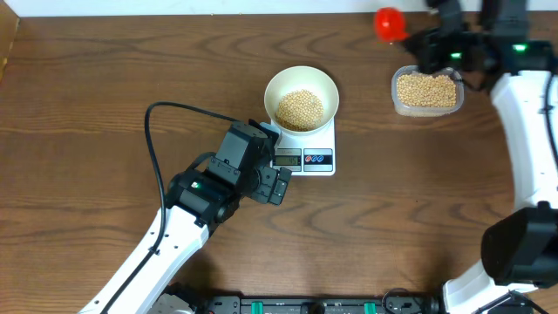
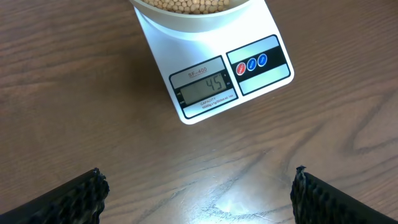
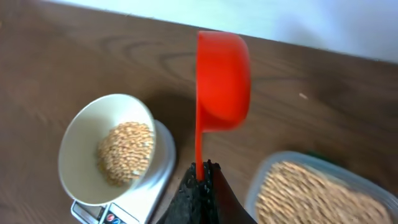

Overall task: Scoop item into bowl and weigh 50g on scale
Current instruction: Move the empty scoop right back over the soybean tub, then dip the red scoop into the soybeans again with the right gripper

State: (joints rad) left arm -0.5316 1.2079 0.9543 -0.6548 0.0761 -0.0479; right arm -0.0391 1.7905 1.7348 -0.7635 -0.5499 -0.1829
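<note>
Plainly, beans [image 1: 299,108] sit in both bowl [image 1: 272,87] and clear tub [image 1: 427,112].

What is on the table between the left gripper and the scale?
Nothing: in the left wrist view, bare table separates the left gripper from the scale.

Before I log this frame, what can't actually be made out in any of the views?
- Overhead: the display of the white rectangular digital scale is too small to read.
- Right wrist: the red plastic scoop is blurred, its hollow turned from the camera; contents unknown.
- Left wrist: the cream-white round bowl is cut off by the top edge.
</note>
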